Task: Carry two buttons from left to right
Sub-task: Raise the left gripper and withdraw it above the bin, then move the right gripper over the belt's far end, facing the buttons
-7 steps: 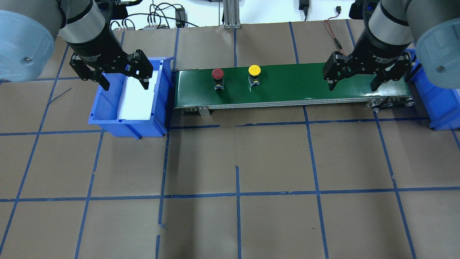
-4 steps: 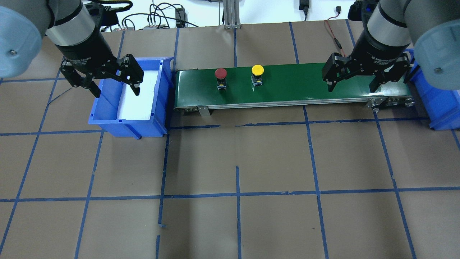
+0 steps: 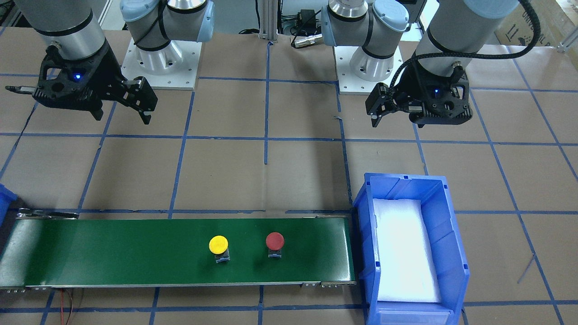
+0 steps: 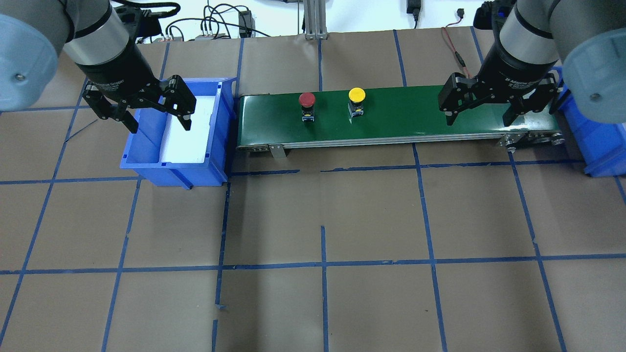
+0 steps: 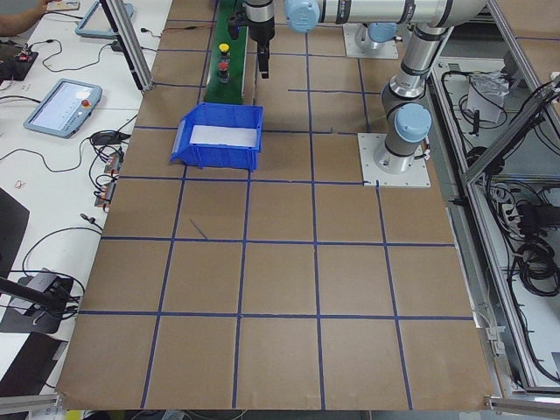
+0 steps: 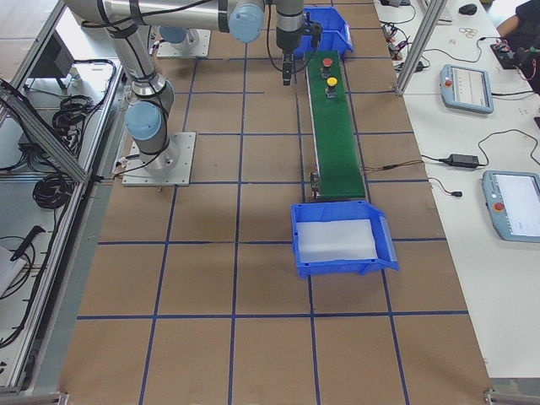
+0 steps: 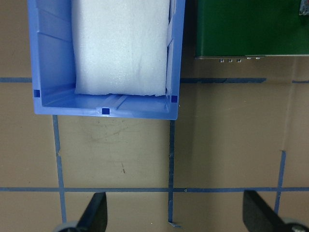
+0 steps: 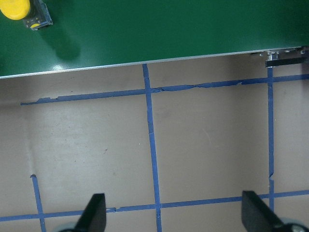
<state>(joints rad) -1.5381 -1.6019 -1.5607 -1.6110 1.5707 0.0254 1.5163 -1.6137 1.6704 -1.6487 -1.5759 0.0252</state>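
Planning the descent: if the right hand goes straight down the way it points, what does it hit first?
Probably the bare table, short of the belt; the right hand is open and the yellow button sits off to the side.

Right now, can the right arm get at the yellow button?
Probably yes: the right gripper hangs open by the belt, and nothing stands between it and the yellow button.
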